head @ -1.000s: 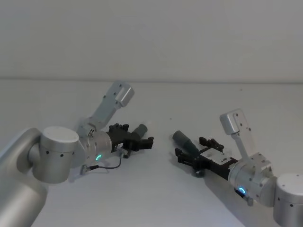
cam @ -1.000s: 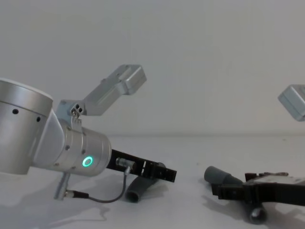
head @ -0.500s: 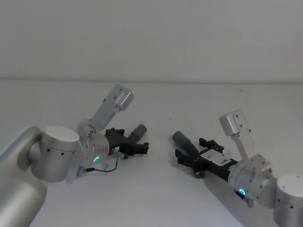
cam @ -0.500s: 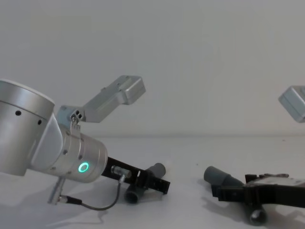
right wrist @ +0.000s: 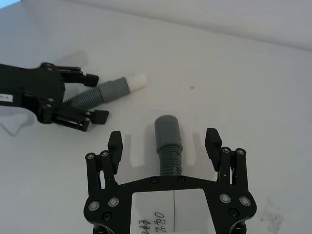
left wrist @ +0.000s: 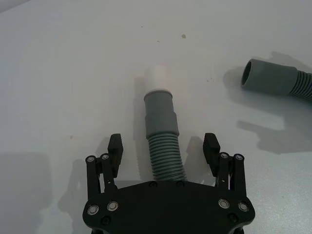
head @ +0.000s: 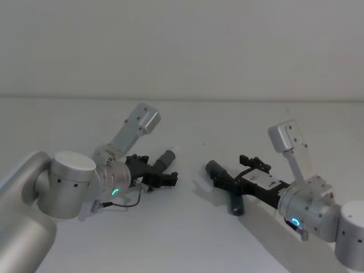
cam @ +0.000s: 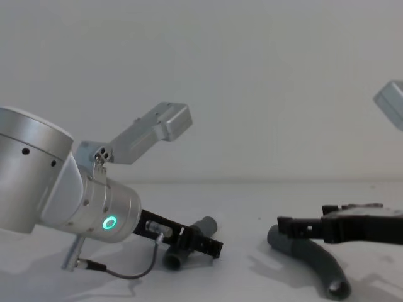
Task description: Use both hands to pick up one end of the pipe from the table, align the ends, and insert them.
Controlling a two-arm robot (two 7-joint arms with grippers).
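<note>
left gripper (left wrist: 163,144) and right gripper (right wrist: 164,138), spread, straddle pipe pieces (left wrist: 161,122) (right wrist: 167,134).

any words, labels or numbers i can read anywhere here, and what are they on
White label on the right gripper: handwritten marks, turned sideways and cut by the picture's edge, too unclear to read.
Left gripper: no text.
Pipe piece with the whitish tip: no text.
Pipe piece with the socket end: no text.
Table: no text.
</note>
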